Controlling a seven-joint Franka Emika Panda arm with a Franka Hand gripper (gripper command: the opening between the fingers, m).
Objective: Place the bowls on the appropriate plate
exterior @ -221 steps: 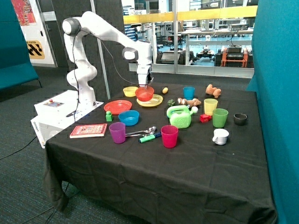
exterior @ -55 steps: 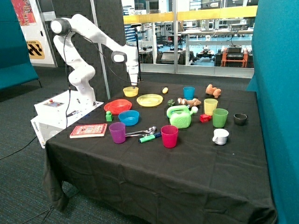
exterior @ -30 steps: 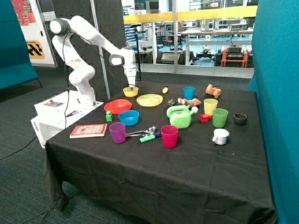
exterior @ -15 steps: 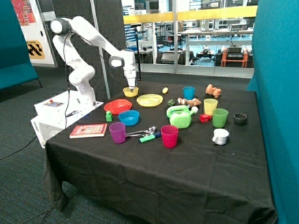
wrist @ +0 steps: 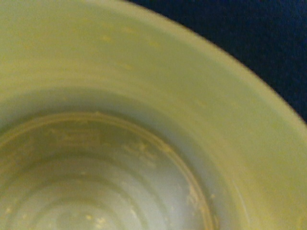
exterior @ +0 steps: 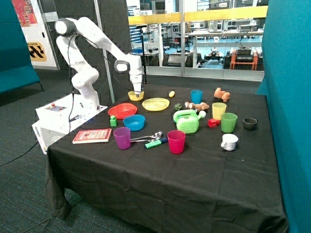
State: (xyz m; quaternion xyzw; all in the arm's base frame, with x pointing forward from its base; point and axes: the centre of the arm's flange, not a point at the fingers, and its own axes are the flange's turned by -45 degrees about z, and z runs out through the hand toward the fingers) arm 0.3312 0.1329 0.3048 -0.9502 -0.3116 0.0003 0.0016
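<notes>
The yellow bowl [exterior: 134,96] stands on the black cloth at the back of the table, beside the empty yellow plate [exterior: 155,104]. My gripper [exterior: 138,91] is down at the bowl's rim, on the side nearer the yellow plate. In the wrist view the inside of the yellow bowl [wrist: 144,120] fills nearly the whole picture, with dark cloth at one corner. The orange-red bowl [exterior: 123,109] sits on the red plate [exterior: 112,113], in front of the yellow bowl.
A blue bowl [exterior: 133,122], a purple cup [exterior: 122,138], spoons [exterior: 146,138] and a red cup [exterior: 176,141] lie nearer the front. A green watering can [exterior: 187,121], several more cups and small toys stand towards the far side. A red book [exterior: 92,136] lies near the table edge.
Earlier the gripper held the orange-red bowl over the yellow plate; that bowl now sits on the red plate. Over the last seconds the gripper came down onto the yellow bowl's rim.
</notes>
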